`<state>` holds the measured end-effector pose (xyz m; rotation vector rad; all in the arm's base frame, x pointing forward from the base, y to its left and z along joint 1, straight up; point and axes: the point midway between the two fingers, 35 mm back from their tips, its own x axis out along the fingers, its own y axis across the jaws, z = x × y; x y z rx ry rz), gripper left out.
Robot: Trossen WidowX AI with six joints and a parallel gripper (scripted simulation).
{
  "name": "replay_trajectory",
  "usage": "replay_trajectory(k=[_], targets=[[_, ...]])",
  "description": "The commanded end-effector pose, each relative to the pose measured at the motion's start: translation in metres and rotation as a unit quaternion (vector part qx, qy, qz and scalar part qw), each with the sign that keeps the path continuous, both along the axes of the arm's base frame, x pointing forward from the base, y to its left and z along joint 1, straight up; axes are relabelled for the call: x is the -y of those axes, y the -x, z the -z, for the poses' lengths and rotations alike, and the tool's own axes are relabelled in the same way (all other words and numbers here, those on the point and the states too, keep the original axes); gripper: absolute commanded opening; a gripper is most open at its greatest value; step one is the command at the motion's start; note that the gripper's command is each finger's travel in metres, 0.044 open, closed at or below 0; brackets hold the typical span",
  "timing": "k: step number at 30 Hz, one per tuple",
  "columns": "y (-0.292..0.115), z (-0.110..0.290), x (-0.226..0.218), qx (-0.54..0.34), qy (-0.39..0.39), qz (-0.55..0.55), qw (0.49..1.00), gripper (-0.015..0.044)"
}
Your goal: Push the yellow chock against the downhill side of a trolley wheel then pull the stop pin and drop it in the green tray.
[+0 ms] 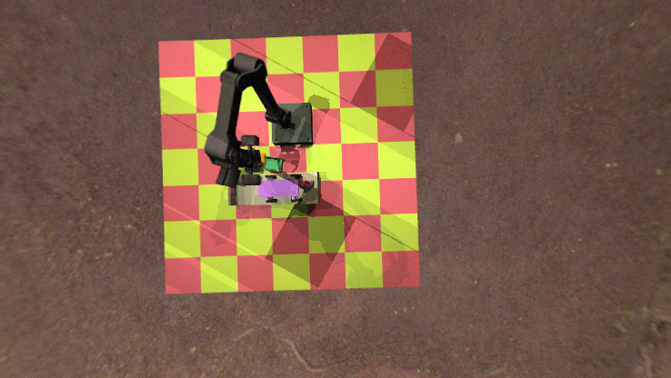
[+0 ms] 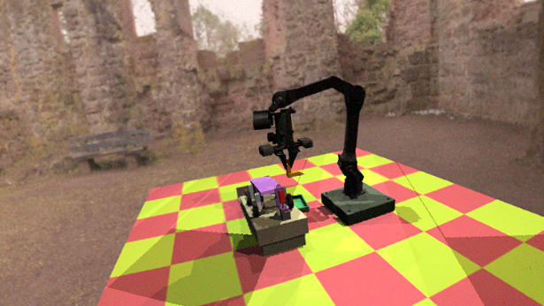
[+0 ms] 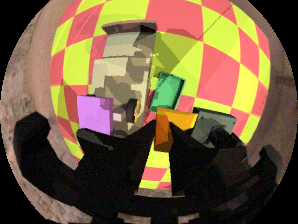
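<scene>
My gripper (image 2: 288, 167) (image 3: 161, 124) is shut on the orange handle of the yellow chock (image 1: 263, 158) (image 2: 296, 173) (image 3: 184, 118). It holds the chock in the air, beside the ramp on the robot base's side and apart from the trolley. The purple-topped trolley (image 1: 277, 188) (image 2: 264, 183) (image 3: 95, 114) stands on the grey ramp (image 1: 246, 194) (image 2: 281, 233) (image 3: 120, 65). The red-headed stop pin (image 1: 305, 184) (image 2: 281, 195) stands upright at the trolley's uphill end. The green tray (image 1: 273, 164) (image 2: 300, 203) (image 3: 167, 92) lies beside the ramp. The chock's black base is not discernible.
The dark robot base (image 1: 298, 134) (image 2: 358, 204) (image 3: 217, 120) stands across the tray from the ramp. A dark raised edge (image 1: 232, 197) (image 3: 130, 26) crosses the ramp's low end. The arm (image 1: 227, 113) (image 2: 351, 119) reaches over the checkered mat (image 1: 359, 159) (image 2: 354, 289).
</scene>
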<state>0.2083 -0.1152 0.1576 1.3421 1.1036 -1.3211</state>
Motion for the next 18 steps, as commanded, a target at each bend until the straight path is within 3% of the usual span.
replay_trajectory(k=[1,18], targets=[[-0.002,0.001,0.015,0.001,0.001,-0.003,1.0,0.0],[-0.007,0.004,0.09,0.001,0.004,-0.003,1.0,0.0]])
